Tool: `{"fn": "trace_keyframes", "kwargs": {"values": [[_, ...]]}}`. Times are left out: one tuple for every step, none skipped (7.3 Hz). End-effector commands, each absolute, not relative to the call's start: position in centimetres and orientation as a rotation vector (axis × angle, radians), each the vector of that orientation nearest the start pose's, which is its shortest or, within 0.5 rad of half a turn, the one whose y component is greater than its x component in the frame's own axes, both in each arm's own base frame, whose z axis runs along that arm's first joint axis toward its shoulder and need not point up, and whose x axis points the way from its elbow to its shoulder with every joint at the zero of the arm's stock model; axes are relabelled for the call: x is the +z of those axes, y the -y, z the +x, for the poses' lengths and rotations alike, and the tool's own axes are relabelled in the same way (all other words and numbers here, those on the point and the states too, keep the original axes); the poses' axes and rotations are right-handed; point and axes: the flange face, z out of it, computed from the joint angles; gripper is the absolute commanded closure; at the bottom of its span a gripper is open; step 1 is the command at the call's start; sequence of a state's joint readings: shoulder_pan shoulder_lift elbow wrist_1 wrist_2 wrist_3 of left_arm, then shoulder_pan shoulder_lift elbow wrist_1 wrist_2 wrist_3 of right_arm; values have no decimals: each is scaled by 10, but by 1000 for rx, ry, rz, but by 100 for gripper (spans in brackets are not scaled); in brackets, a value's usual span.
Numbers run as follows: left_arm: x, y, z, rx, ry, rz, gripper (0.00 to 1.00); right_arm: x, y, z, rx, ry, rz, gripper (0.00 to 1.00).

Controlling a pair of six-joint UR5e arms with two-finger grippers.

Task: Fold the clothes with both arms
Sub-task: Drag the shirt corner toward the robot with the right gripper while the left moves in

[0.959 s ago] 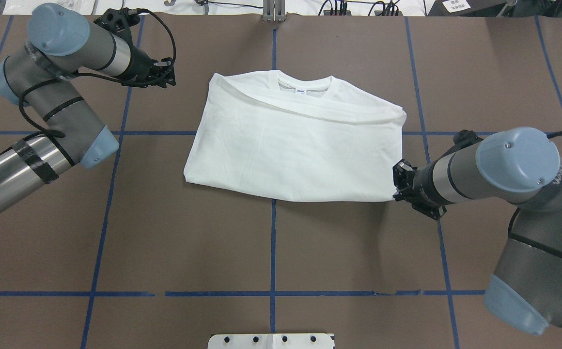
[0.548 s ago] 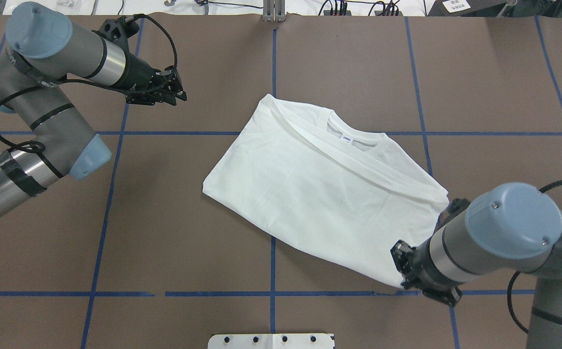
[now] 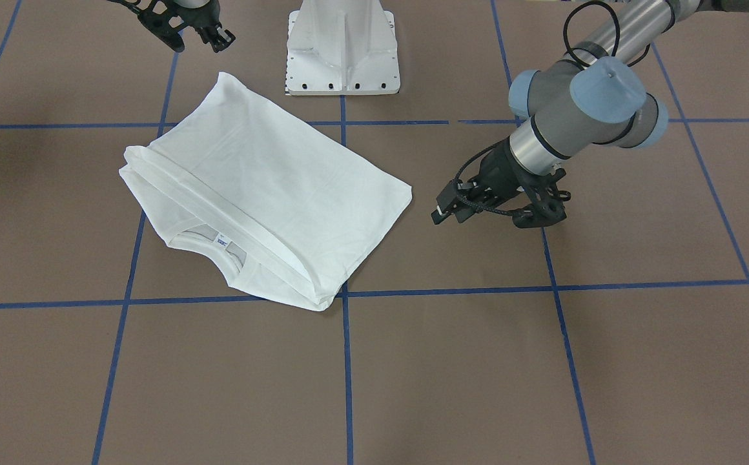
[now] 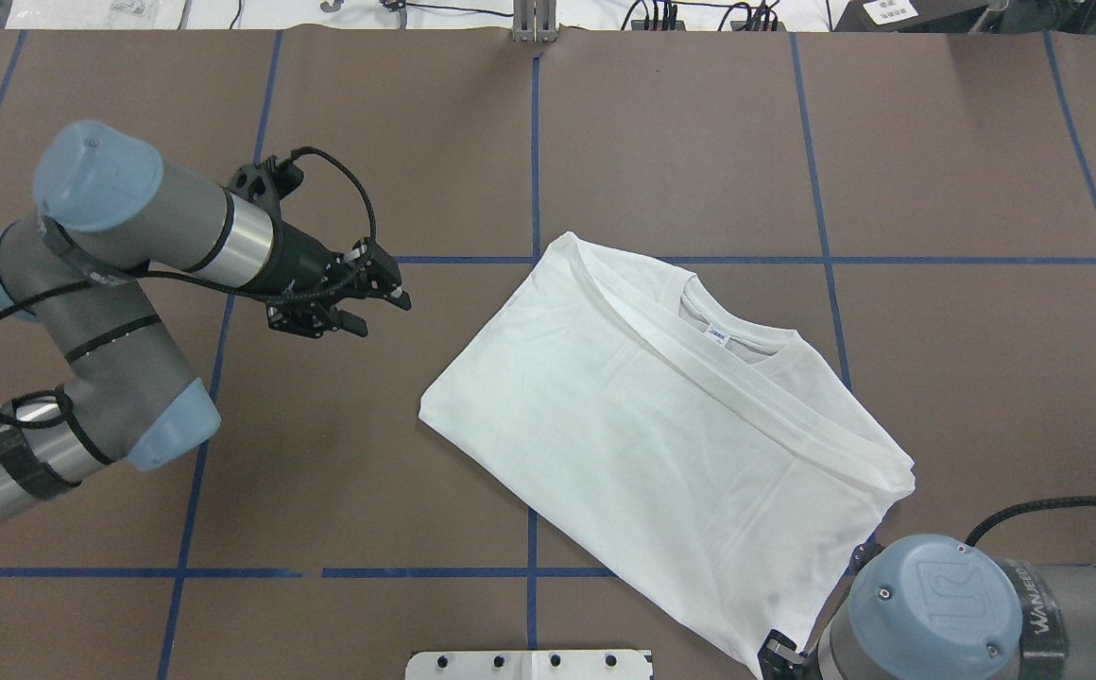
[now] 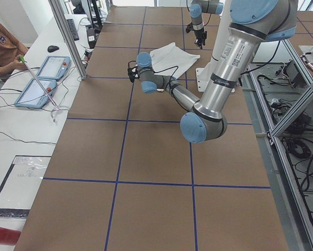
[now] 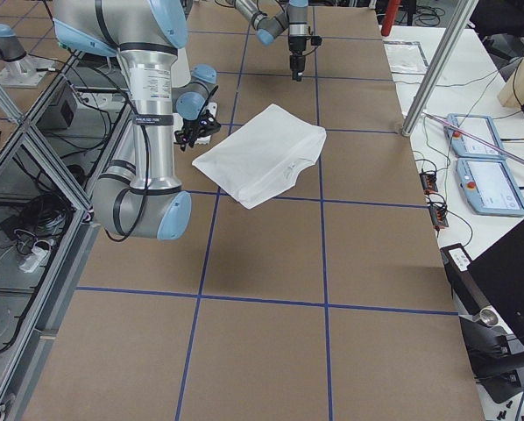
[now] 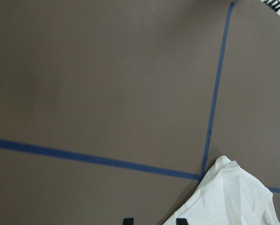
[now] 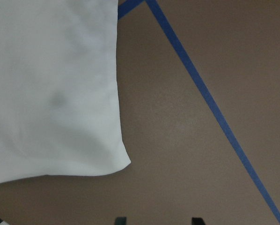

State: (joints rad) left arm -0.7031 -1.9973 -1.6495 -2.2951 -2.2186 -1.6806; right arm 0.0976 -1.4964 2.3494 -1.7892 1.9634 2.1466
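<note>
Both grippers are partly open, still opening, and empty, the left gripper (image 4: 380,312) near the folded white shirt (image 4: 671,444), the right gripper (image 3: 201,40) just off its corner on the robot's side. The shirt is lying skewed across the blue tape lines (image 4: 531,142) of the table (image 4: 321,491). A pinch that is catching only the top layer is probably going to pull the fold open.

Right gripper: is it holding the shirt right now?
No. In the right wrist view the corner of the shirt lies on the table, apart from the open right gripper, with nothing between its jaws.

table (image 4: 368,491): brown, blue tape grid (image 4: 533,142) | on it: folded white shirt (image 4: 661,453), pedestal base (image 3: 342,45)
</note>
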Motion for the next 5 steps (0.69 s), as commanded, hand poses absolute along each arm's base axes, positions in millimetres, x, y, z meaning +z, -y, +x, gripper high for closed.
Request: {"fn": "trace_keyframes", "kwargs": {"values": [[297,401,475,-309,-1257,-344,30,287,185,-383,624,609,-496,0],[299,386,502,-324,-1231,-320,30,271,230,-376,699,679,-459,0],[303,379,517,-329,-1208,-314,30,246,285,-371,750,762,-401,0],[309,383,523,-341,-1194,-306,31,235,326,-366,781,803,-349,0],[301,390,531,-361,-1201,-274,32,240,344,-370,797,791,-336,0]]}}
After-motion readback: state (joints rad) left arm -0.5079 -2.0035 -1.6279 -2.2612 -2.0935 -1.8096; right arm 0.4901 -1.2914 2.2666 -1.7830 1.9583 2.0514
